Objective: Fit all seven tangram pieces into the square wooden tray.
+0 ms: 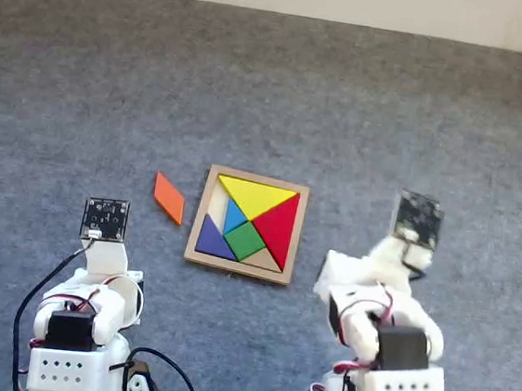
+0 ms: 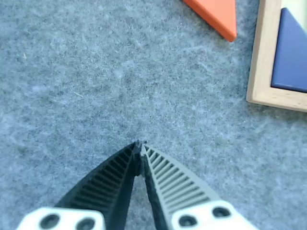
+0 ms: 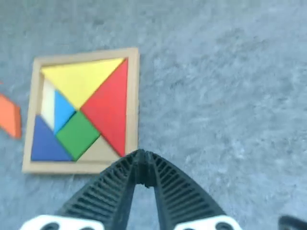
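Last piece out: the left gripper (image 2: 140,147), pinched shut and empty, would do best to spread wide, take the orange parallelogram (image 1: 168,197) across its long edges and turn it to match the pale slot (image 1: 209,205) along the square wooden tray's (image 1: 234,269) left side. The thin, flat piece lies on grey felt (image 1: 345,102) just beside the tray. The right gripper (image 3: 143,158), likewise closed on nothing, hangs near the tray's edge.

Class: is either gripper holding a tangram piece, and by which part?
Nothing is held. The left gripper and right gripper are both shut and empty; the orange piece lies on the carpet beside the tray.
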